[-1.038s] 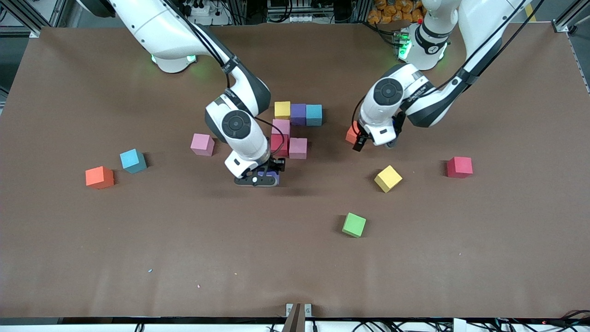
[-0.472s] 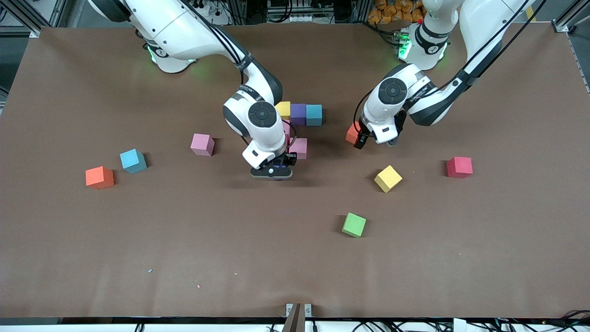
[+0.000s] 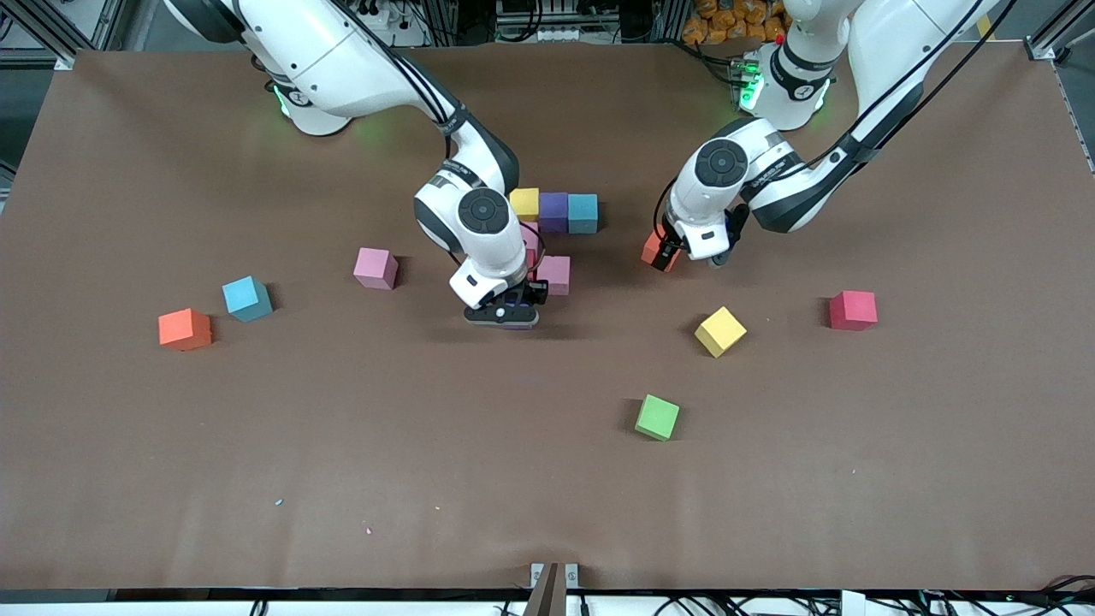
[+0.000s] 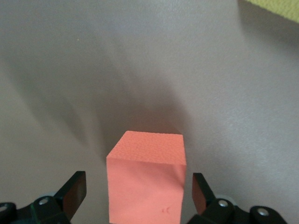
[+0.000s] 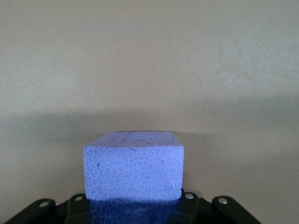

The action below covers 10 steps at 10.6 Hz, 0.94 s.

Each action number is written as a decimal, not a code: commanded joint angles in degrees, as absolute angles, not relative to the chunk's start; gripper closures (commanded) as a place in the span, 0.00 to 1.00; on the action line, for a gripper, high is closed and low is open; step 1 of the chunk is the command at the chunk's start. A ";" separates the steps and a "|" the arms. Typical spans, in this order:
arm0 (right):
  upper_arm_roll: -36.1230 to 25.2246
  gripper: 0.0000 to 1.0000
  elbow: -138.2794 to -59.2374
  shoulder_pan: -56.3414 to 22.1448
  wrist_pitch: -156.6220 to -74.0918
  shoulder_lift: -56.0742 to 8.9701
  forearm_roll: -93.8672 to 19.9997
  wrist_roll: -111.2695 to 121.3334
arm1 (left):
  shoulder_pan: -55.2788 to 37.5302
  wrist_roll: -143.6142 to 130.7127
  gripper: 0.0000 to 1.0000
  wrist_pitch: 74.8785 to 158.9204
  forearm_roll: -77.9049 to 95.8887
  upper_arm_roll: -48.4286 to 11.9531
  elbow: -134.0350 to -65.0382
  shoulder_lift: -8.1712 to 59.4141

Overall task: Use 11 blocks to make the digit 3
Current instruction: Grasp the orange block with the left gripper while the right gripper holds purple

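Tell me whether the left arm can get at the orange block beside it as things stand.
Probably yes. The left end effector is open, its fingers straddling the orange block with gaps on both sides and nothing between.

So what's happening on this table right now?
Two arms are building a figure out of colored blocks. The right gripper is shut on a purple block, just beside the cluster begun mid-table: a yellow block, another purple block, a blue block in a row, with a pink block nearer the camera. The left gripper stands open around an orange block. Other blocks lie scattered on the table.
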<state>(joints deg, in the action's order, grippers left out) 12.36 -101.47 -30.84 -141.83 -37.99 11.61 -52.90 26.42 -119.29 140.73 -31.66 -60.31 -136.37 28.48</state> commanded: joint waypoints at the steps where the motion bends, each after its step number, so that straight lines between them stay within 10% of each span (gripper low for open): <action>1: 12.66 1.00 -102.48 -30.94 -141.59 -37.26 12.75 -55.72 | 26.89 -119.53 0.00 141.94 -36.10 -60.21 -136.85 30.58; 4: 12.83 1.00 -103.18 -31.02 -141.85 -37.26 12.66 -56.60 | 26.72 -119.53 0.15 141.94 -38.32 -59.06 -136.58 31.73; 6: 13.09 1.00 -103.71 -31.03 -142.03 -37.09 12.66 -56.78 | 26.72 -120.40 0.77 141.94 -38.32 -58.97 -136.15 31.73; 10: 13.62 1.00 -104.41 -30.94 -142.82 -36.83 12.57 -58.36 | 25.32 -127.53 0.98 141.86 -37.36 -58.97 -132.55 31.90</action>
